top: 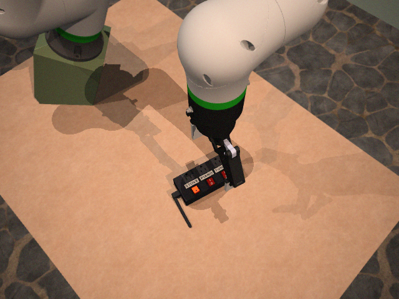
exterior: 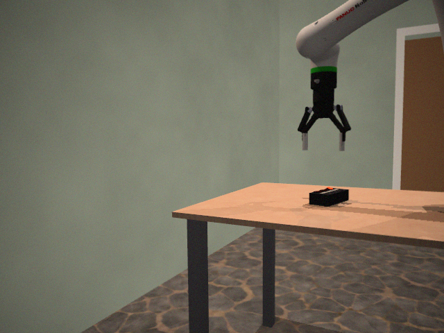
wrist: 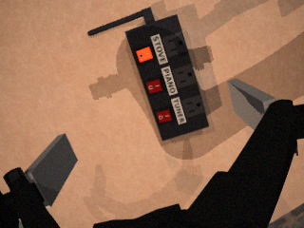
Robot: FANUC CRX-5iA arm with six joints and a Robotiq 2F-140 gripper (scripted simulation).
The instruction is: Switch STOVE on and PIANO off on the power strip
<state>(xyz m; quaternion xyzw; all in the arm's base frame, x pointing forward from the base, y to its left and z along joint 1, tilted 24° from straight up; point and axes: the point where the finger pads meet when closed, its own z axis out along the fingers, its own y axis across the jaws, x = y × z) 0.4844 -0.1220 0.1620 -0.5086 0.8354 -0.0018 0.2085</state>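
The black power strip point(top: 202, 183) point(exterior: 329, 196) point(wrist: 190, 83) lies flat on the table with its labels and sockets facing up. Its STOVE switch point(top: 195, 190) point(wrist: 144, 55) glows bright orange. The PIANO switch point(top: 211, 182) point(wrist: 154, 86) is dark red. The third switch point(wrist: 165, 116) is also dark red; in the top view a finger half hides it. A short black cable stub point(top: 182, 212) point(wrist: 117, 23) sticks out at the STOVE end. My gripper point(top: 211, 159) point(exterior: 322, 146) point(wrist: 148, 123) is wide open and empty, hanging well above the strip.
The wooden table point(top: 96, 193) point(exterior: 250, 207) point(wrist: 64, 89) carries the arm's green pedestal point(top: 61, 80) at its back left corner. The stone floor point(top: 354, 64) lies beyond the table edges. A brown door point(exterior: 423, 114) stands behind the table.
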